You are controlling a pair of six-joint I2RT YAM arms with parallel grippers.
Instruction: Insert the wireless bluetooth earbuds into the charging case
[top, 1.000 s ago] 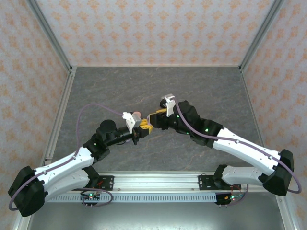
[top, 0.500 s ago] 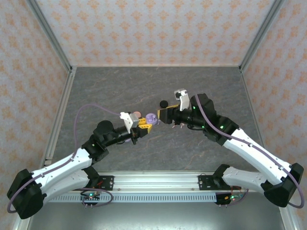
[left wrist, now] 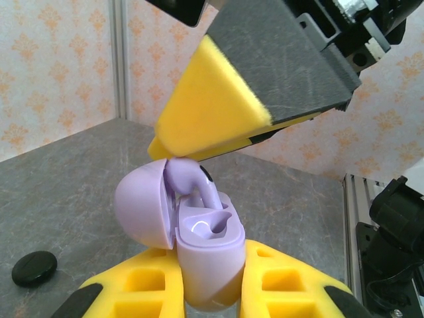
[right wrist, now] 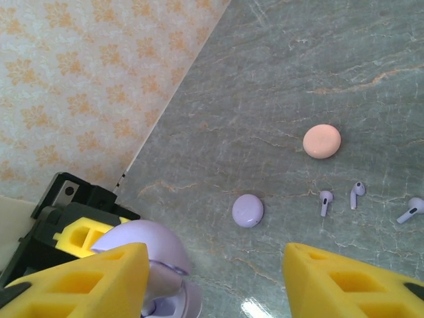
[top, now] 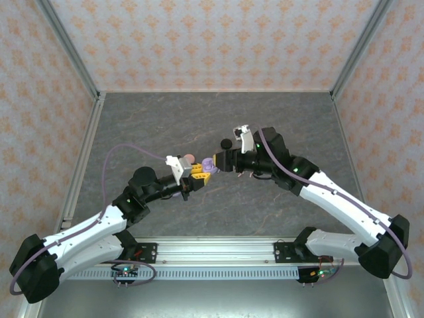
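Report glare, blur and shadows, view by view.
Top external: even light, only soft shadows on the table. Left wrist: charging case sharp at centre. Right wrist: bright glare spot low on the table, near yellow fingers slightly soft, lilac earbuds crisp.

Probably a robotics lab test cell: floral-patterned panels [top: 212, 40] on aluminium posts [top: 68, 46] box in a grey stone-look counter [top: 285, 112], with robot arms [top: 86, 232] bolted to a slotted rail [top: 212, 249].
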